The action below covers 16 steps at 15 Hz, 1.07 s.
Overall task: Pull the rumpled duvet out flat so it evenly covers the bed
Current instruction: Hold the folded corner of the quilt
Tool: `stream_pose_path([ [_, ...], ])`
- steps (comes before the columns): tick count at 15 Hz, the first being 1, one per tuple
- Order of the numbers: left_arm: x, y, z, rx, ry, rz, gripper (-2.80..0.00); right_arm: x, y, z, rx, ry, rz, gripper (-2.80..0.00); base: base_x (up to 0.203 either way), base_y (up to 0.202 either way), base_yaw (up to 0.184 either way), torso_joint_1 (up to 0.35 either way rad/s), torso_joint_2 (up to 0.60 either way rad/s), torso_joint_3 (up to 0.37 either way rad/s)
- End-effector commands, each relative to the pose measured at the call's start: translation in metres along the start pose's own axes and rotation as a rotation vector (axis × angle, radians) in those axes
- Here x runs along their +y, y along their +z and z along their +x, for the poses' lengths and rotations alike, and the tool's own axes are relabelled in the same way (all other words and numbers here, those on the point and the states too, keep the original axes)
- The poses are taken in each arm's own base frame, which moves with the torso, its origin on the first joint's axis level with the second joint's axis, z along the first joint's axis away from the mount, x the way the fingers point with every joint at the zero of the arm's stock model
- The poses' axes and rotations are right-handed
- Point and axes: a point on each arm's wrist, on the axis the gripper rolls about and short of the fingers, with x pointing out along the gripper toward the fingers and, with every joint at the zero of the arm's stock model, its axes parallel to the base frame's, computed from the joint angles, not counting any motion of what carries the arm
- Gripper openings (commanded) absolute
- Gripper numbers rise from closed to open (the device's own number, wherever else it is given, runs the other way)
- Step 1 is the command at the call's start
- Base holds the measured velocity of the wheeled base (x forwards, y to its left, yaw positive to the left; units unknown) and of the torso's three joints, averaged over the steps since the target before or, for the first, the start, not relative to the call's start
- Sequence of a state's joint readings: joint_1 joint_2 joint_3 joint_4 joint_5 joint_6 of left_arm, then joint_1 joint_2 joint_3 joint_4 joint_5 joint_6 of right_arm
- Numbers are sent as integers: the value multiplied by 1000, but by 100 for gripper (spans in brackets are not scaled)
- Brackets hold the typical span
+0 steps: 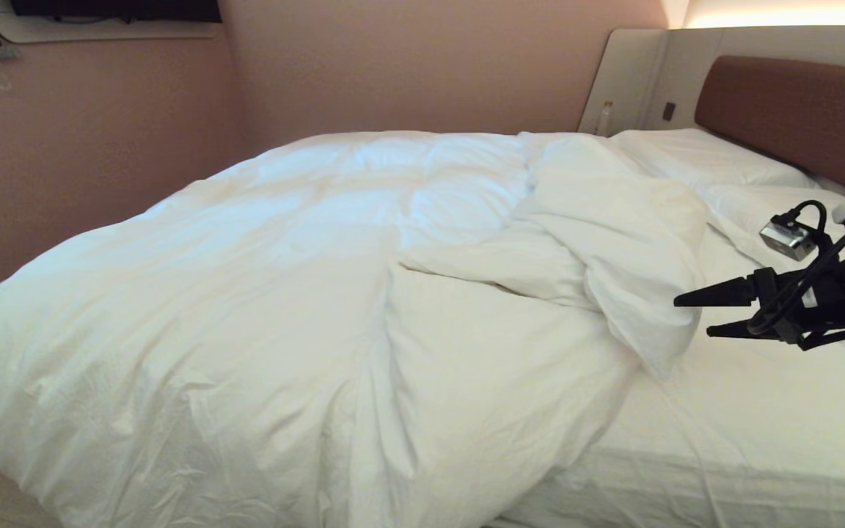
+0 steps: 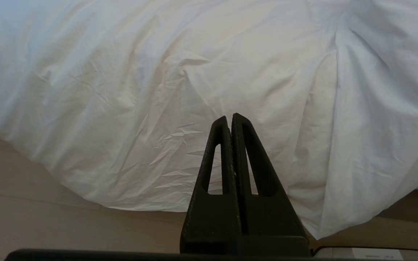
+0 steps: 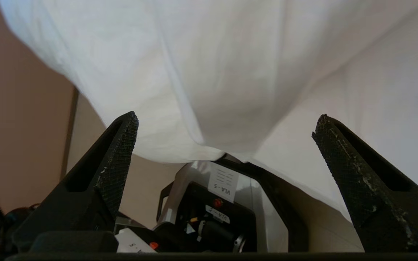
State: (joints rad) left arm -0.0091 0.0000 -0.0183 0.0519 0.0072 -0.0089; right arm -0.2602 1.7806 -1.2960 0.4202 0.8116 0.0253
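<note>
Most of the bed (image 1: pixel 745 447) is under the duvet (image 1: pixel 261 293) in the head view: it lies spread over the left and middle, while its headboard-side edge is bunched into a thick fold (image 1: pixel 613 242) near the middle, leaving bare sheet on the right. Two pillows (image 1: pixel 701 158) sit against the brown headboard (image 1: pixel 796 110). Right tool (image 1: pixel 697 314) hovers over the bare sheet, just beside the fold, fingers spread wide, holding nothing.

Left wrist view: left tool (image 2: pixel 230 117) has its fingers pressed together, empty, pointing at duvet (image 2: pixel 180 79) draped over the bed's edge to the pale floor (image 2: pixel 31 203).

Right wrist view: right tool (image 3: pixel 225 125) fingers stand far apart; white bedding (image 3: pixel 230 72) fills the space beyond, robot body (image 3: pixel 212 206) below
</note>
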Motion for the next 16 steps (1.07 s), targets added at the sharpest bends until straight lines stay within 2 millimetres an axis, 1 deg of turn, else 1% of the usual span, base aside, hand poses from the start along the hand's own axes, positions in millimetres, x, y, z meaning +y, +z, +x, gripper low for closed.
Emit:
stream_pose_path([
  [1, 0, 0, 0, 0, 0, 0, -280, -4, 0, 4, 8, 63, 1, 0, 0, 0, 0, 0, 0, 0],
  [8, 0, 0, 0, 0, 0, 0, -280, -13, -1, 15, 31, 110, 21, 0, 0, 0, 0, 0, 0, 0],
  [13, 0, 0, 0, 0, 0, 0, -280, -32, 1, 33, 26, 118, 0, 0, 0, 0, 0, 0, 0, 0],
  [16, 0, 0, 0, 0, 0, 0, -280, -36, 2, 39, 24, 157, 0, 0, 0, 0, 0, 0, 0, 0],
])
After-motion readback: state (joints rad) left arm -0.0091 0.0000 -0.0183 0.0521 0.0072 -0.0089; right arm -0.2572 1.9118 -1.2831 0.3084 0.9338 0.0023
